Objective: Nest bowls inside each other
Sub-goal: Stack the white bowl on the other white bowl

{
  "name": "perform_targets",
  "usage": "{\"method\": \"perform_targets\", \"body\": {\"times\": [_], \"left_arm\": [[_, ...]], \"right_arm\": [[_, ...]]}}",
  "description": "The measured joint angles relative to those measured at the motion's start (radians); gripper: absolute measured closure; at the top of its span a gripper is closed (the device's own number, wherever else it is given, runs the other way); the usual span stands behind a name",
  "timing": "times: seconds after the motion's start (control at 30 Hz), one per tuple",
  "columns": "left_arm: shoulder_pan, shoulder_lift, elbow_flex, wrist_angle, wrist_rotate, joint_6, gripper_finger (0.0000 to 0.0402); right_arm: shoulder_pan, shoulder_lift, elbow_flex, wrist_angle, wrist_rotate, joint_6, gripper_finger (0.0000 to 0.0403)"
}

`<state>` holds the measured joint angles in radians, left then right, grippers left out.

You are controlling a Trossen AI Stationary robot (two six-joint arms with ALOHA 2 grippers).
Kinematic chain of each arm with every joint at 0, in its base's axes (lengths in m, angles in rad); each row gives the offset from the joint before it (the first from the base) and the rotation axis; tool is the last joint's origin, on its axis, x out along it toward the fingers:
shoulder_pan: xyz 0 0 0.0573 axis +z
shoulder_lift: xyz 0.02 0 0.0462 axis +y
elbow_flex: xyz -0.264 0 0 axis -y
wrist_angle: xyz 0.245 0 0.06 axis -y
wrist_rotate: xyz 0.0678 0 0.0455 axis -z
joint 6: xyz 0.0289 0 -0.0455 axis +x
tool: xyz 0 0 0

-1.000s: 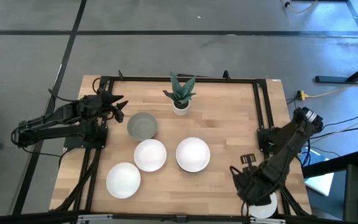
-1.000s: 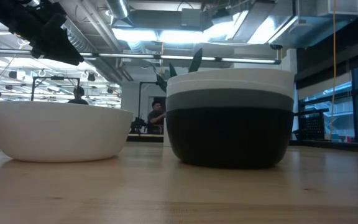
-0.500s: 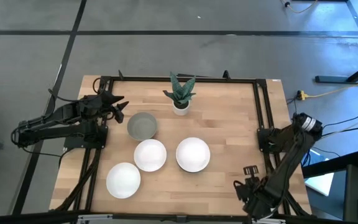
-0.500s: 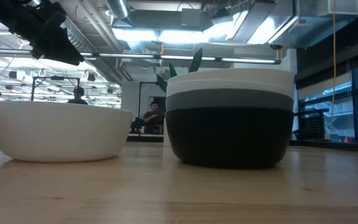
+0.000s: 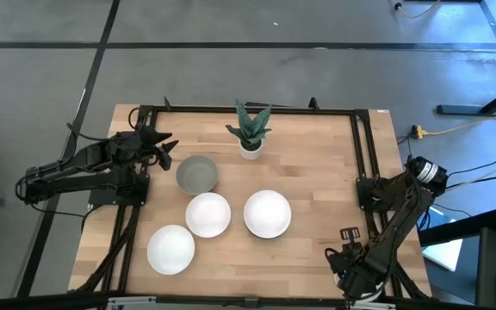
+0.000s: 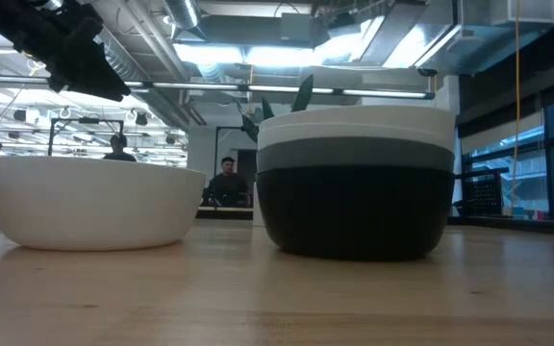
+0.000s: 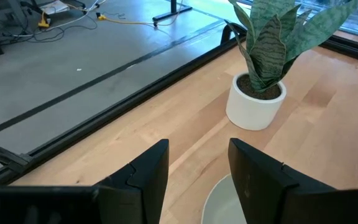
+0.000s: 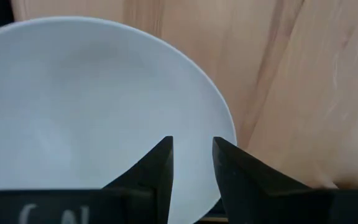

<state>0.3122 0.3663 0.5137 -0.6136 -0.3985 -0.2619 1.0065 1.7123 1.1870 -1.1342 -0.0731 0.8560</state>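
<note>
1. Waiting at the surface's left edge, the left gripper hovers just beside the grey bowl; its wrist view shows the fingers parted, with nothing between them and that bowl's rim just ahead.
2. Near the front left sits one white bowl; a second white bowl stands up and to its right, near it but apart.
3. At the middle back, the potted plant stands close behind the grey bowl, so a careless lift there could clip its leaves.
4. Right of centre is the nested stack, white on top; the low view shows white and grey rims over a black bowl, with a single white bowl to its left.
5. At the front right corner, the right gripper reaches low over the surface's edge. Its wrist view shows the last white bowl with the rim lying in the narrow gap between the fingers; whether they pinch it or only straddle it I cannot tell.
6. Risks, as I judge them: a thin rim hold on smooth ware may slip or tip the bowl off the nearby edge, and carrying it tilted could knock the stack on setting it in.
</note>
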Motion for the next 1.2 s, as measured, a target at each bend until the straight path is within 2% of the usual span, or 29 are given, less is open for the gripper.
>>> {"method": "perform_targets", "body": {"times": [0.27,0.47,0.63,0.9,1.03,1.2], "left_arm": [[0.000,0.000,0.000,0.000,0.000,0.001,0.0240],[0.000,0.000,0.000,0.000,0.000,0.001,0.0240],[0.000,0.000,0.000,0.000,0.000,0.001,0.0240],[0.000,0.000,0.000,0.000,0.000,0.002,0.0240],[0.000,0.000,0.000,0.000,0.000,0.002,0.0240],[0.000,0.000,0.000,-0.001,0.000,0.002,0.0240]], "right_arm": [[-0.007,-0.028,0.003,-0.029,0.078,0.026,0.0289],[-0.010,-0.033,-0.005,-0.059,0.078,0.022,0.0289],[-0.010,-0.033,-0.049,-0.006,0.033,0.029,0.0289],[-0.035,-0.033,-0.086,0.039,0.025,0.033,0.0290],[-0.057,-0.033,-0.103,0.044,0.019,0.030,0.0307],[-0.075,-0.033,-0.114,0.047,0.007,0.026,0.0353]]}}
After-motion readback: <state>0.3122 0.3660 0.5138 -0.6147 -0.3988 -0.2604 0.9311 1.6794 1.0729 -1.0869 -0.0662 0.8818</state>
